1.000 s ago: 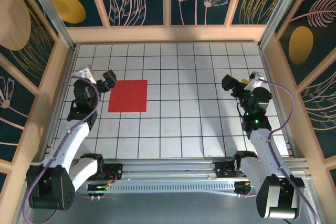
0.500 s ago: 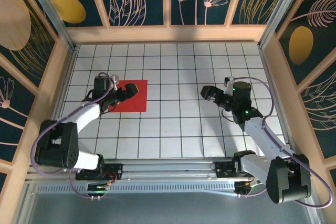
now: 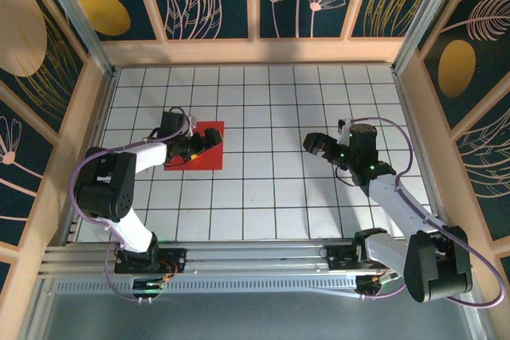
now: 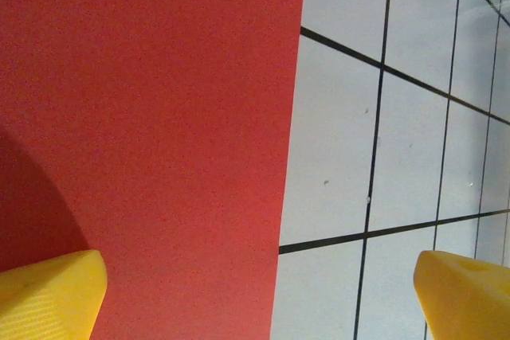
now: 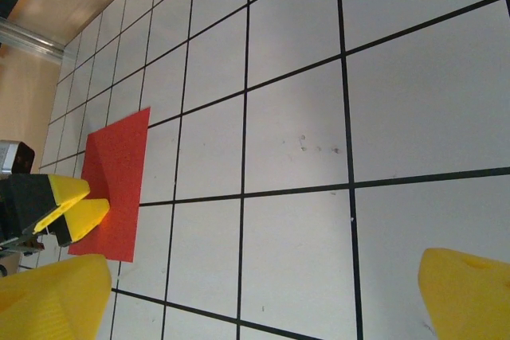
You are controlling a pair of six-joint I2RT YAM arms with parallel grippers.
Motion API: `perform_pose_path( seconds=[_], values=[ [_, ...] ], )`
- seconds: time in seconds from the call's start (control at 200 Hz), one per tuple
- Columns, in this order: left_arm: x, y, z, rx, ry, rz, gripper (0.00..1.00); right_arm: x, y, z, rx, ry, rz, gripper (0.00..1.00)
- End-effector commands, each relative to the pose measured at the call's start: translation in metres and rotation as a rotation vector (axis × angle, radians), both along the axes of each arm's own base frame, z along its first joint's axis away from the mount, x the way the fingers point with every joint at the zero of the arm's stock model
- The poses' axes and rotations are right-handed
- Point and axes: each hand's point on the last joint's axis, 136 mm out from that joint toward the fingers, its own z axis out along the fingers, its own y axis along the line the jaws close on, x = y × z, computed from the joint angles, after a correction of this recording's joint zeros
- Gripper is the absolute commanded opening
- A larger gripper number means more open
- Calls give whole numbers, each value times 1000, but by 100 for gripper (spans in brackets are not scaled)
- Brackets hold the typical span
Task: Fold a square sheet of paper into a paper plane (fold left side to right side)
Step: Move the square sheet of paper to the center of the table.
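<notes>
Left gripper (image 3: pixel 205 141) low over sheet of paper (image 3: pixel 209 160), jaws wide apart, nothing held. One yellow fingertip (image 4: pixel 48 296) above red surface, other beyond paper's edge over white tile. Paper flat, square, on left half of table (image 3: pixel 271 197), sides parallel to grid lines. Bare tiles stretch right of paper and toward far side. Right gripper (image 3: pixel 315 145) well apart on the right, jaws spread, empty, facing paper. Wooden walls (image 3: pixel 255 52) ring table; left wall nearest paper.

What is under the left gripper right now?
The square sheet of paper, flat on the gridded table. The open left gripper straddles an edge: one finger over red, the other over bare tile. The patch beneath its body is hidden.
</notes>
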Motion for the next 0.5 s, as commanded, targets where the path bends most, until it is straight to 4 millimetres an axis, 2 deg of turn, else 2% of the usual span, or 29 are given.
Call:
perform_pose_path(
  seconds=[0.0, 0.255, 0.49],
  values=[
    [-16, -9, -12, -33, 88, -1, 99, 5, -2, 6, -42, -23, -6, 99],
    [-57, -27, -27, -40, 186, 22, 99, 7, -12, 1, -79, -12, -56, 99],
    [-89, -63, -28, -55, 234, 11, 99, 7, -14, -2, -87, -6, -69, 99]
  ],
)
